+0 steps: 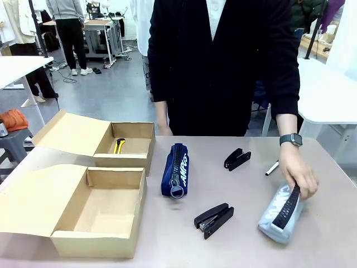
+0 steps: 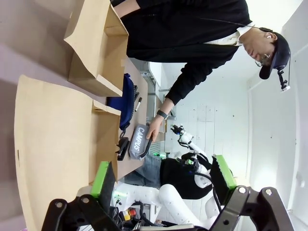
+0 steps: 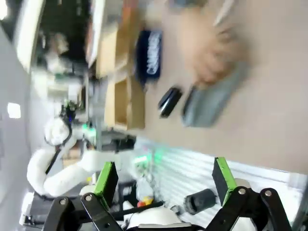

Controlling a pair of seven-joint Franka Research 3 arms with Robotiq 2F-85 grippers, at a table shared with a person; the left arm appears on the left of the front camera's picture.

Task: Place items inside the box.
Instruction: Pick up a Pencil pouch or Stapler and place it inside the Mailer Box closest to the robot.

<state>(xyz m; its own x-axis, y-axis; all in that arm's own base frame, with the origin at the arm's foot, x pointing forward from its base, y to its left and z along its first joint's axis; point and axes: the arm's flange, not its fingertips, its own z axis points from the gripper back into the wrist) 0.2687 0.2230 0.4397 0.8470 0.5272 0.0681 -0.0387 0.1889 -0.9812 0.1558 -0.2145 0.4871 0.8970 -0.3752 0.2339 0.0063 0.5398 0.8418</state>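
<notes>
Two open cardboard boxes stand at the table's left: the near box [image 1: 97, 215] is bare inside, and the far box [image 1: 125, 146] holds a yellow utility knife [image 1: 119, 146]. A navy pouch [image 1: 175, 169] lies mid-table. One black stapler [image 1: 214, 219] lies near the front, another stapler [image 1: 237, 159] farther back, beside a marker pen [image 1: 271, 168]. A person's hand [image 1: 298, 177] rests on the grey pouch [image 1: 281, 215] at the right. My left gripper [image 2: 161, 175] is open, off the table's left end. My right gripper [image 3: 163, 176] is open in a blurred view, off the table's near edge.
The boxes' lids [image 1: 33, 198] lie folded out to the left. The person stands at the far edge in a dark top. White tables and other people are in the background.
</notes>
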